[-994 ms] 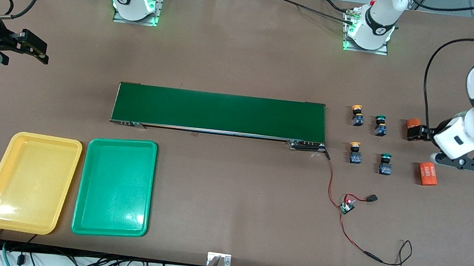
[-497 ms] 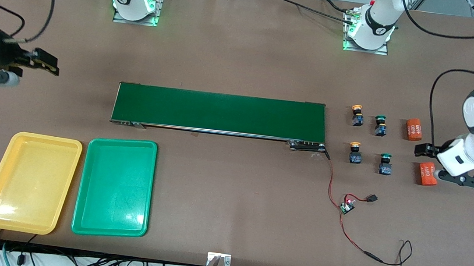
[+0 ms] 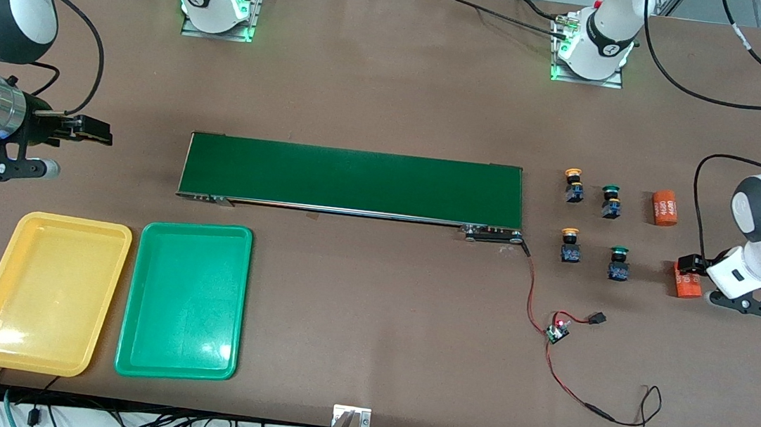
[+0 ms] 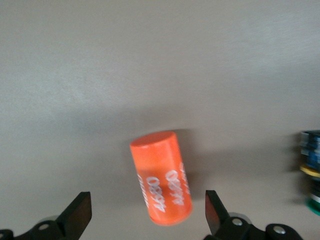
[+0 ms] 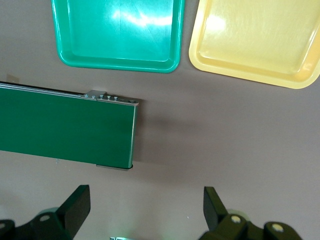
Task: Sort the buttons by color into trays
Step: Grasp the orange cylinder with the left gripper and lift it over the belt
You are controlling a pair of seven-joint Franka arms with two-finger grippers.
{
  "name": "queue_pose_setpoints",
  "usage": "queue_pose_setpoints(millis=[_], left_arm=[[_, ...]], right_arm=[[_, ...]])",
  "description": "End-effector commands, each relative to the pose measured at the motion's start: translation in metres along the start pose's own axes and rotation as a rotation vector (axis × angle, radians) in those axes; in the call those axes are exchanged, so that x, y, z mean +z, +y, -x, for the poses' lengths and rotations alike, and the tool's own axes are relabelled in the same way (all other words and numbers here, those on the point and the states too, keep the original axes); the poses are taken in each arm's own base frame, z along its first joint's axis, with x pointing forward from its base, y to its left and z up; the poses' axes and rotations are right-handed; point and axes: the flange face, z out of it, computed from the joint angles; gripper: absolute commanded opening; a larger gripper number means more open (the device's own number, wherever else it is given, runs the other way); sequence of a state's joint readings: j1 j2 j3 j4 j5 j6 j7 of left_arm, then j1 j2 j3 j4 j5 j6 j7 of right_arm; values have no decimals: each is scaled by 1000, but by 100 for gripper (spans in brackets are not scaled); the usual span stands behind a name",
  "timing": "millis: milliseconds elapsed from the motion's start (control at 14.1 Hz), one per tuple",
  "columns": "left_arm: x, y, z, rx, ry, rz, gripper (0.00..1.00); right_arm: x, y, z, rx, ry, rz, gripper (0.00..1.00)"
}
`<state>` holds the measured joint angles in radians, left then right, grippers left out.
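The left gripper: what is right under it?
Under the open left gripper lies an orange cylinder with white numbers, on its side on the table. The cylinder's end nearest the gripper is in view.

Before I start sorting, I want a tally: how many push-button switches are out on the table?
4, between the conveyor belt and the orange cylinders: yellow button and green button farther from the front camera, yellow button and green button nearer. None seems hidden.

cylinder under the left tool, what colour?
Orange cylinder with white numbers; clearest in the left wrist view.
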<state>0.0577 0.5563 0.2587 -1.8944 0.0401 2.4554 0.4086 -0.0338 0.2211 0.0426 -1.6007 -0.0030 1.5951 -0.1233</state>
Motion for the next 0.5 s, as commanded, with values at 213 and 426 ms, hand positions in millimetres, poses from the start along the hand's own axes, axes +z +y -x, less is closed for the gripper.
queue_pose_setpoints(millis=[213, 426], left_arm=[[39, -1, 19, -11, 20, 1, 55], [33, 4, 17, -34, 14, 32, 23]], right_arm=[[-7, -3, 3, -11, -7, 1, 100], [-4, -4, 5, -15, -28, -3, 100]])
